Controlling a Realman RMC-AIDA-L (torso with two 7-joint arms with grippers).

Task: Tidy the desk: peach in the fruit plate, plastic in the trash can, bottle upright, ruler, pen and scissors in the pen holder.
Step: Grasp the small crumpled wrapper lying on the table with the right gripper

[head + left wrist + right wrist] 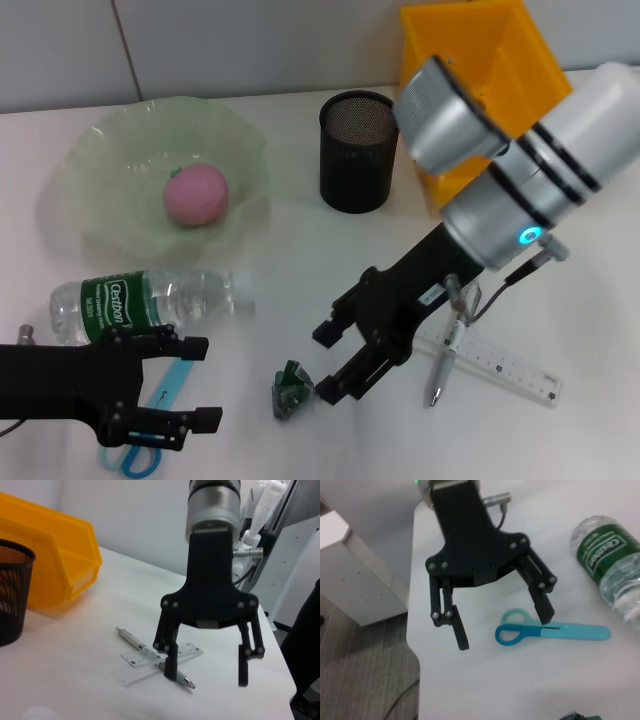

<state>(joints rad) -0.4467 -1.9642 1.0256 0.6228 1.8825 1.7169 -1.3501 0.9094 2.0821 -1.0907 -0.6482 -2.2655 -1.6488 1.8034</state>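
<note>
The pink peach lies in the green fruit plate. A clear bottle with a green label lies on its side in front of the plate. Just above the blue scissors, my left gripper hangs open; the right wrist view shows the left gripper over the scissors. My right gripper is open, right beside the crumpled green plastic. The pen lies across the clear ruler to its right. The black mesh pen holder stands at the back.
A yellow bin, the trash can, stands at the back right beside the pen holder. In the left wrist view my right gripper hangs over the pen and ruler. The table's front edge is close to the scissors.
</note>
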